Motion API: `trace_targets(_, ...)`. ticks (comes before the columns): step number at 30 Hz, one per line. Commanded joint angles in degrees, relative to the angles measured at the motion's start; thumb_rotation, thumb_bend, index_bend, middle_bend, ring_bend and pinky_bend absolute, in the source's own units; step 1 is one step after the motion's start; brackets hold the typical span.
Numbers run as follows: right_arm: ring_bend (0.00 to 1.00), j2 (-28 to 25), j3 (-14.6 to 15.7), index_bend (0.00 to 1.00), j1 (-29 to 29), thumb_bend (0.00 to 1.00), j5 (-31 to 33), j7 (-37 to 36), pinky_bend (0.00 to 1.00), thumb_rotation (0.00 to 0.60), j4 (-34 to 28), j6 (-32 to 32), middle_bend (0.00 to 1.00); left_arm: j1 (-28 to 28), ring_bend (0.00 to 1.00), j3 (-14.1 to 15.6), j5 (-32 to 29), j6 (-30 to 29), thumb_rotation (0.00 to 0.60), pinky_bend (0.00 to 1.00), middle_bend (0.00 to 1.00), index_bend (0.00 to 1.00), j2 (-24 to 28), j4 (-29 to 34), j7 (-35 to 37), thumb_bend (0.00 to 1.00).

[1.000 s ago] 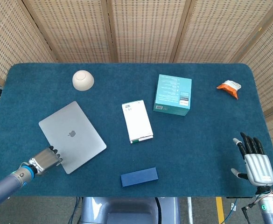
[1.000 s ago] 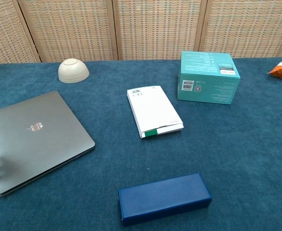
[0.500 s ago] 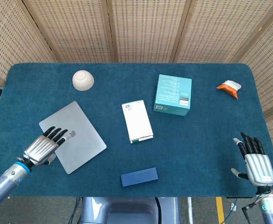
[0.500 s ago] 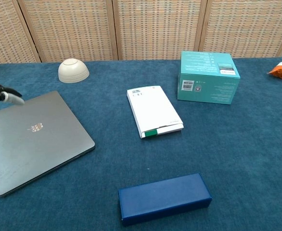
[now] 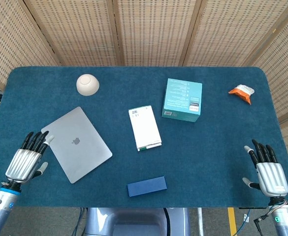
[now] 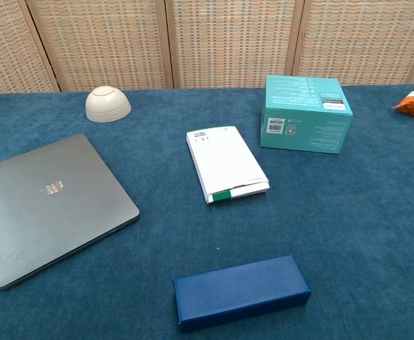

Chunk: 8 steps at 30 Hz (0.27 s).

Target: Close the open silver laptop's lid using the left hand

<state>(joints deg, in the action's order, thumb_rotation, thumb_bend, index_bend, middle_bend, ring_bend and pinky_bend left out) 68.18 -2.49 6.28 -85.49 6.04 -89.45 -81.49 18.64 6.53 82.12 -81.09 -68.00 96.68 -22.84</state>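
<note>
Laptop (image 5: 76, 144): silver, lid flat shut, logo up, lying askew at the worktop's (image 5: 212, 147) front left.
Left hand (image 5: 25, 158): fingers spread, empty, just beside the laptop's corner, raised well above it.
Right hand (image 5: 268, 169): spread, empty.

Silver laptop (image 5: 76, 144) (image 6: 53, 204), lid fully closed (logo facing up), lying flat on the blue table's left side, rotated so that its edges run diagonally to the table's edges.
</note>
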Motion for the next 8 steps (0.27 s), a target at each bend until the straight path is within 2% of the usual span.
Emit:
trace_targets(1, 0.00, 0.03, 0.03, 0.14, 0.00, 0.04, -0.17, 0.29, 0.00, 0.600, -0.11, -0.12, 0.00, -2.44, 0.00, -0.45, 0.19, -2.80, 0.600, 0.00, 0.00, 0.00, -2.25, -1.10, 0.57, 0.35)
trace_targets(8, 0.00, 0.22, 0.19, 0.14, -0.09, 0.04, -0.59, 0.78, 0.00, 0.600, -0.15, -0.45, 0.00, -4.99, 0.00, -1.07, 0.88, -5.28, 0.600, 0.00, 0.00, 0.00, -4.30, -3.04, 1.66, 0.35)
